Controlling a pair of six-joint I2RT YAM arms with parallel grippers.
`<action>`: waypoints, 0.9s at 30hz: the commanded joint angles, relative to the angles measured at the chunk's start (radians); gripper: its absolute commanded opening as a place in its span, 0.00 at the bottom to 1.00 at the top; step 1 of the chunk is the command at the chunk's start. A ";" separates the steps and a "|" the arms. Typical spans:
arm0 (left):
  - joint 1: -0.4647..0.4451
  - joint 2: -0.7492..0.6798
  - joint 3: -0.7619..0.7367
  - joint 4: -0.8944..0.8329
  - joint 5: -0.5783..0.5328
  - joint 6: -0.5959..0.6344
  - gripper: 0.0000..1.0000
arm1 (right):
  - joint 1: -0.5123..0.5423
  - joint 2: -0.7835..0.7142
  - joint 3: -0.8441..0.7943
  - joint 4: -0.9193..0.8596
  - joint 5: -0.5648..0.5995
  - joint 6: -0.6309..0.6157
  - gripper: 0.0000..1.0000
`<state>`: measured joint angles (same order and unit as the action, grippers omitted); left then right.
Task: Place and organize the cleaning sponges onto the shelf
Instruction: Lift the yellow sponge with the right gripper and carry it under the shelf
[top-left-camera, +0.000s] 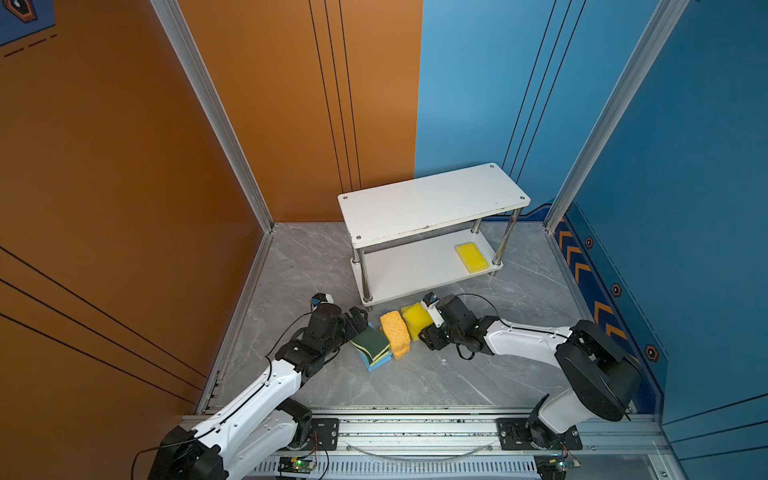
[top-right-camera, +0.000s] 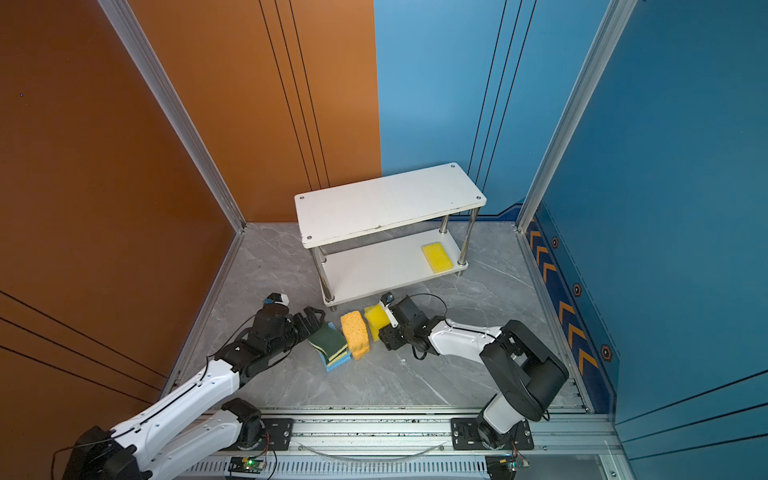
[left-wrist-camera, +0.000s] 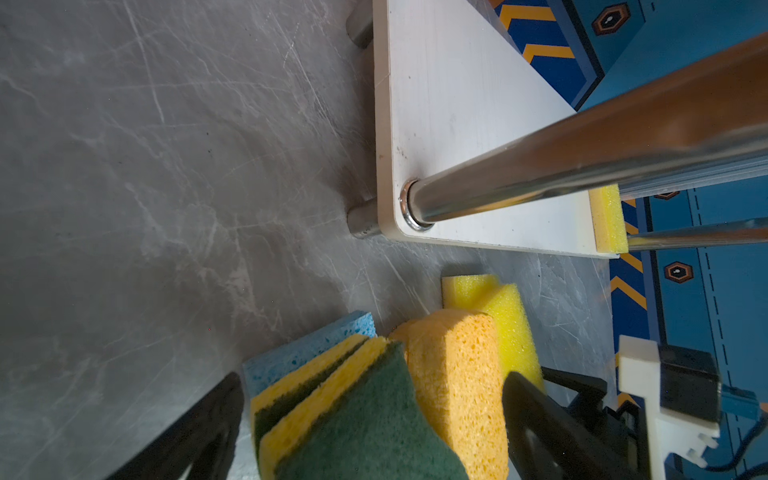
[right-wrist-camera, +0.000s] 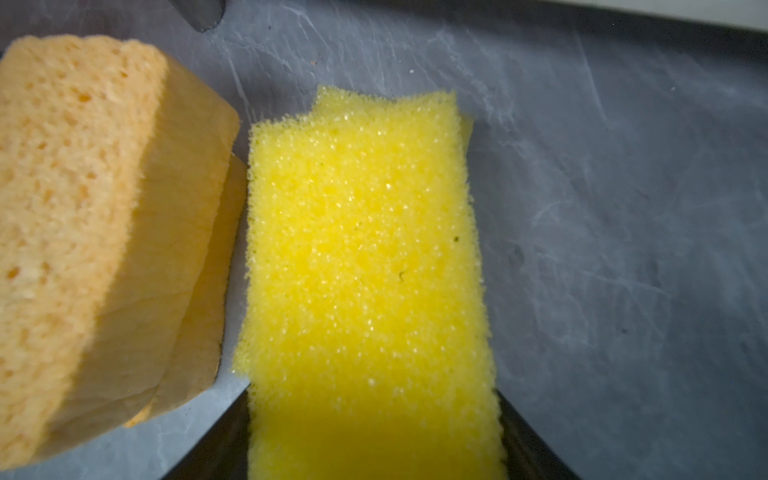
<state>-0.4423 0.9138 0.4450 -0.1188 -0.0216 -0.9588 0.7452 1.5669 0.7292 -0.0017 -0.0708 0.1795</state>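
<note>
- Shelf (top-left-camera: 432, 203) stands at the back of the grey tabletop (top-left-camera: 415, 386), and its lower board carries one yellow sponge (top-left-camera: 471, 257), lying flat at the right-hand end.
- That sponge's long axis runs across the board, front edge to back.
- The rest sit on the tabletop just in front of the shelf, three little stacks side by side.
- On the left is a green-topped sponge (top-left-camera: 370, 338), tilted, over a blue sponge (top-left-camera: 376, 365); in the middle, an orange sponge (top-left-camera: 395, 328); on the right, a yellow top sponge (top-left-camera: 415, 316).
- The orange and yellow stacks point their long axes roughly at the shelf; the green-topped sponge lies skewed to them.
- Left gripper (top-left-camera: 360, 320) has its fingers (left-wrist-camera: 216, 415) spread wide, straddling the green-topped stack with nothing held.
- Right gripper (right-wrist-camera: 372, 399) has dark fingers (right-wrist-camera: 212, 444) sitting along both long sides of the yellow top sponge; whether they have actually clamped it, I cannot tell.
- The left wrist view shows two green-topped sponges layered above the blue one, which is far less clear in both top views.
- The right wrist view shows a second yellow sponge peeking out under the top one, and a second orange one below its mate.
</note>
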 joint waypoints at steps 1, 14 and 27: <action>0.013 0.004 -0.007 0.016 0.014 0.006 0.98 | 0.003 -0.037 0.026 -0.041 0.036 -0.024 0.69; 0.014 0.006 -0.012 0.019 0.017 0.005 0.98 | -0.003 -0.059 0.033 -0.070 0.062 -0.049 0.72; 0.015 -0.005 -0.017 0.016 0.012 0.003 0.97 | -0.108 -0.111 0.062 -0.081 -0.023 -0.026 0.68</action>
<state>-0.4385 0.9165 0.4446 -0.1146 -0.0170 -0.9588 0.6479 1.4811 0.7563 -0.0528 -0.0639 0.1509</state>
